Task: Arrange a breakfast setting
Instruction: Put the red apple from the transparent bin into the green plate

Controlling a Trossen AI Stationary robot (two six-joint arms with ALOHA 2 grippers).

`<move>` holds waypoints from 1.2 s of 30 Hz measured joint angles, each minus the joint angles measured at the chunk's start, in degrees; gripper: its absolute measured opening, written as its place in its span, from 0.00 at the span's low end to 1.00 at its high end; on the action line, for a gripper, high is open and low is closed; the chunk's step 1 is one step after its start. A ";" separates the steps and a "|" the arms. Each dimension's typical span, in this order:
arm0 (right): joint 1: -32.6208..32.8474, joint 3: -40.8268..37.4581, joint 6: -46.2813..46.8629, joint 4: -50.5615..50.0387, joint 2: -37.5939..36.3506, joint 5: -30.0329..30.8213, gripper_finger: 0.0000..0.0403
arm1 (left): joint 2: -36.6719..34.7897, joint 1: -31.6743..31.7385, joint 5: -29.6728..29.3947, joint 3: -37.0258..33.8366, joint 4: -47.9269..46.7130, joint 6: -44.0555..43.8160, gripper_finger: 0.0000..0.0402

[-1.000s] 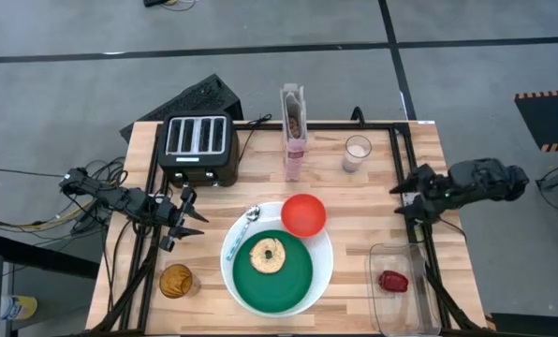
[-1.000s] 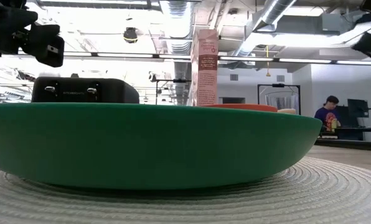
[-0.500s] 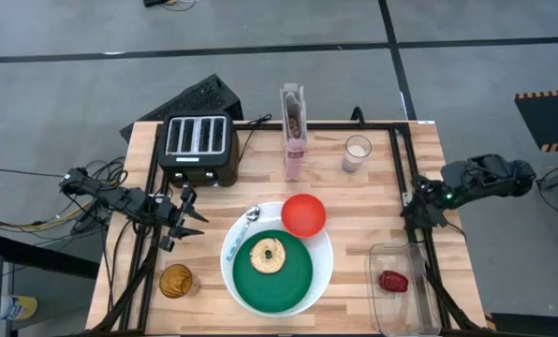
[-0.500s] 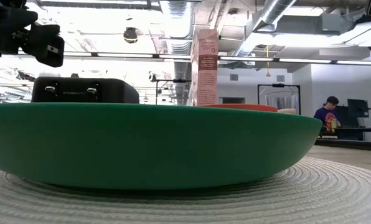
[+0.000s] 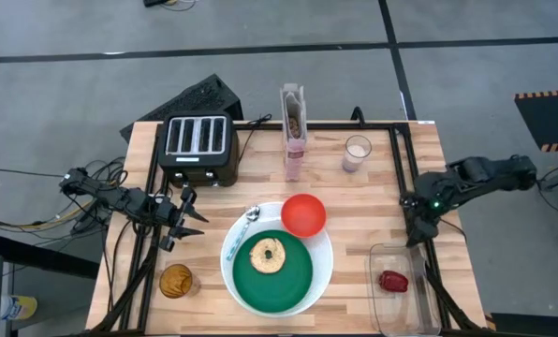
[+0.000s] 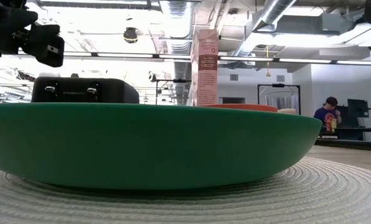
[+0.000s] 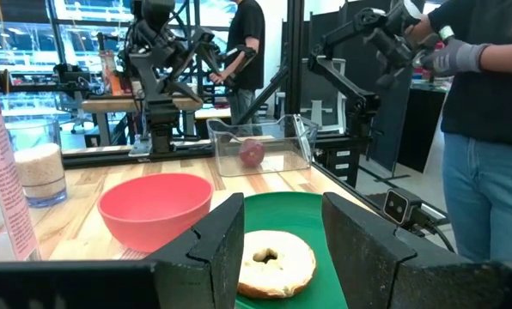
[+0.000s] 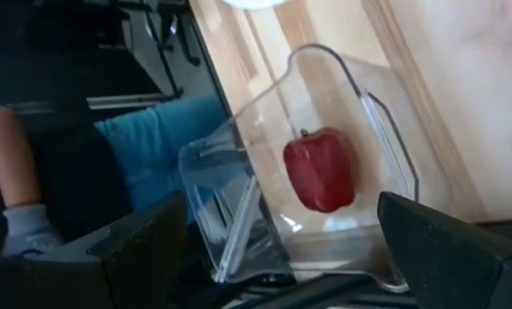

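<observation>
Bagel (image 5: pixel 267 254), green plate (image 5: pixel 274 281) and red bowl (image 5: pixel 303 214) are set (centre worktop); right hand (image 5: pixel 412 227), spread wide and empty, hovers at four o'clock above the red pepper (image 8: pixel 320 168).

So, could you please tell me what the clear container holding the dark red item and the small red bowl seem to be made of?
The clear rectangular container looks like thin glossy plastic: see-through walls with bright highlights. The small red bowl looks like matte plastic, evenly coloured with soft sheen, though ceramic cannot be excluded.
</observation>
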 joint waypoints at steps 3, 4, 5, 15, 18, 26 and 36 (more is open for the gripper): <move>2.41 0.00 1.42 -0.06 1.80 0.00 0.99 | 0.00 0.00 0.00 0.01 0.00 0.00 0.36; 3.42 0.00 2.17 -0.03 2.34 0.00 0.99 | 0.02 0.00 0.00 0.01 0.00 0.00 0.36; 4.64 0.00 2.88 -0.04 2.95 0.00 0.99 | 0.01 0.00 0.00 0.01 -0.01 -0.01 0.36; 21.05 0.00 2.91 0.38 10.18 8.34 0.99 | 0.00 0.00 0.00 0.01 -0.01 0.00 0.36; 25.41 0.00 2.35 1.42 12.46 12.38 0.99 | 0.00 0.00 -0.02 0.01 0.00 0.00 0.36; 34.38 0.02 3.29 4.20 19.85 17.39 0.99 | 0.01 0.00 -0.02 0.00 -0.01 0.00 0.36; 39.59 0.02 11.40 9.62 29.23 21.54 0.99 | 0.02 0.00 -0.02 0.01 0.00 -0.02 0.36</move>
